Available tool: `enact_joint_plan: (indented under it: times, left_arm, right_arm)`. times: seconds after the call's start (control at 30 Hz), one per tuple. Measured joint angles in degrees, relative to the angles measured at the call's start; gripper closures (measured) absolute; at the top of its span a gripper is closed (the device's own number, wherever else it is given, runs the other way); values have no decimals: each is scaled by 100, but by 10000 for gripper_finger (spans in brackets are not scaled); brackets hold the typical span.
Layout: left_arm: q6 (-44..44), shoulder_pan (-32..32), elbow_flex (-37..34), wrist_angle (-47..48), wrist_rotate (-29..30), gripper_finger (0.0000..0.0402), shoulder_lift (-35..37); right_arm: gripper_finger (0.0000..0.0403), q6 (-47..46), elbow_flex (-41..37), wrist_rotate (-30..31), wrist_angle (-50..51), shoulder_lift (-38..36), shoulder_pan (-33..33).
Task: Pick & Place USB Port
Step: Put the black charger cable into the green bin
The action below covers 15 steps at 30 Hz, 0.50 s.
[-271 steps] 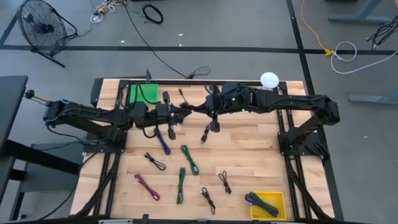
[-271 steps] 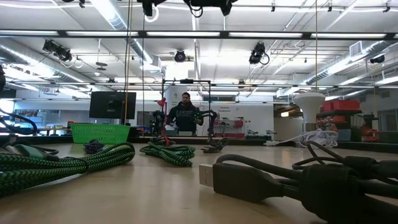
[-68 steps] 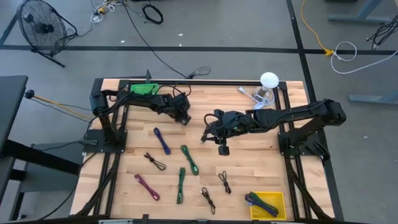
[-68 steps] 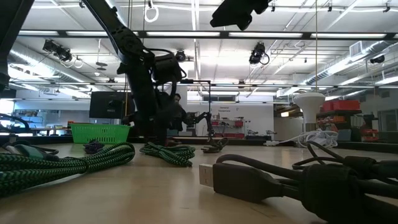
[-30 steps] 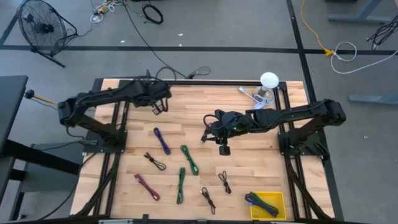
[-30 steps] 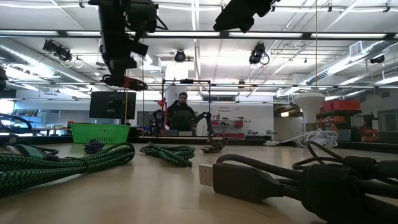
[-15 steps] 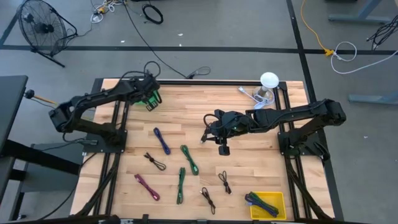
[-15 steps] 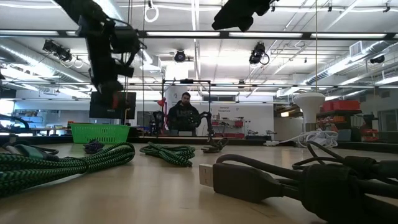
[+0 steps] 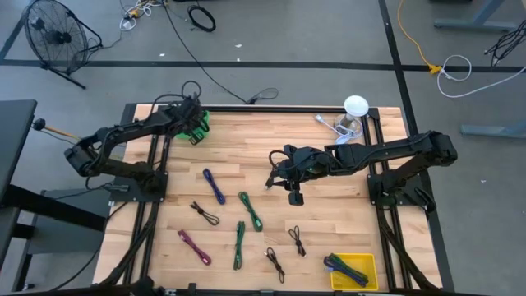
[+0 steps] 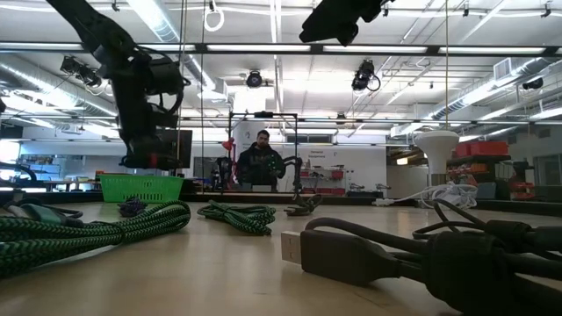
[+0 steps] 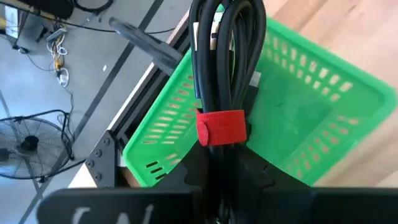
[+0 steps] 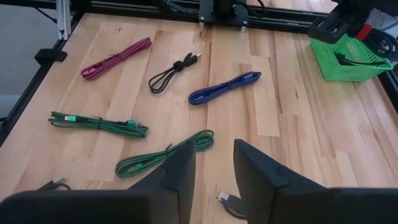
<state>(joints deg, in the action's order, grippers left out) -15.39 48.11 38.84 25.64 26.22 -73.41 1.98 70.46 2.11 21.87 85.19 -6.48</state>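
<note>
High view. Left gripper (image 9: pixel 194 125) poised over the green basket (image 9: pixel 200 123) at the far left corner of the worktop (image 9: pixel 329 197), carrying a bundled black cable (image 9: pixel 191 89) (the looped end sticks out beyond the worktop edge). Right gripper (image 9: pixel 294 196) waits above mid-worktop. Loose stock on the boards: blue cable (image 9: pixel 214 186), two green cables (image 9: pixel 251 210), pink cable (image 9: pixel 194 247), several small black cables (image 9: pixel 205 215). Yellow bin (image 9: pixel 355 270) at the near right corner already holds some cables. White lamp (image 9: pixel 355 107) at the far right.

Low view. Left arm hangs above the basket (image 10: pixel 140 187), bundle not yet down. Foreground items: braided green cable (image 10: pixel 97 228), black USB plug (image 10: pixel 303 248). A person (image 10: pixel 261 161) sits in the room beyond (not seen from above).

Left wrist view. Jaws clamped on the black cable (image 11: pixel 227 62), bound by a red strap (image 11: pixel 222 128), directly over the open basket (image 11: pixel 311 118), which looks empty. Only this view settles the grip and the alignment.

Right wrist view. Right jaws stand apart, holding nothing; the fingers (image 12: pixel 168 177) frame a black cable's USB plug. Pink (image 12: pixel 116 57), black (image 12: pixel 174 70) and blue (image 12: pixel 225 87) cables lie beyond, basket (image 12: pixel 351 59) far off with the left gripper (image 12: pixel 348 25) above it.

Progress (a judgement): carry finished, release outstanding; many cables left on the worktop.
</note>
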Motion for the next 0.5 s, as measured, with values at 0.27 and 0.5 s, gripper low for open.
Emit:
enact_joint_plan:
  times: [0.27,0.5]
  left_arm:
    - [-153,247,-130,-175,14,360,-5]
    - [-173,529,-128,-372,-364,360,-7]
  right_arm:
    - [293,0,0,2,-27,0,0]
    - [293,0,0,2,-46,0,0]
